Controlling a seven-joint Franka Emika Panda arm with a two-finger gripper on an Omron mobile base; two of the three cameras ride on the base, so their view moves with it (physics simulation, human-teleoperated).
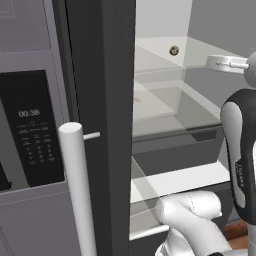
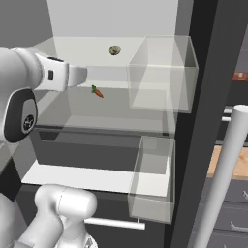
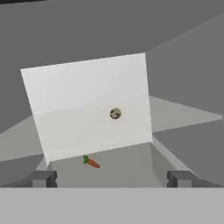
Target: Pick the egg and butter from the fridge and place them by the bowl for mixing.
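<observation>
The dark grey fridge [image 1: 105, 100] stands open in front of me. The egg [image 3: 115, 113], a small tan-brown ball, rests on the upper glass shelf near the white back wall [image 1: 174, 50] [image 2: 115, 50]. My gripper [image 3: 111, 179] is open, its two dark fingertips [image 3: 43, 178] spread wide with nothing between them. It points into the fridge, well short of the egg and a little below it. The white hand [image 2: 63, 75] reaches in from the left at shelf height. The butter and the bowl are out of view.
An orange carrot [image 3: 91, 162] lies on the shelf below the egg [image 2: 97, 91]. Clear door bins [image 2: 162, 72] [image 2: 152, 179] hang on the right. A silver bar handle [image 1: 80, 190] sits on the left door, and a black display panel [image 1: 32, 130] on the microwave beyond it. A wooden counter [image 2: 237, 164] lies beyond the right door.
</observation>
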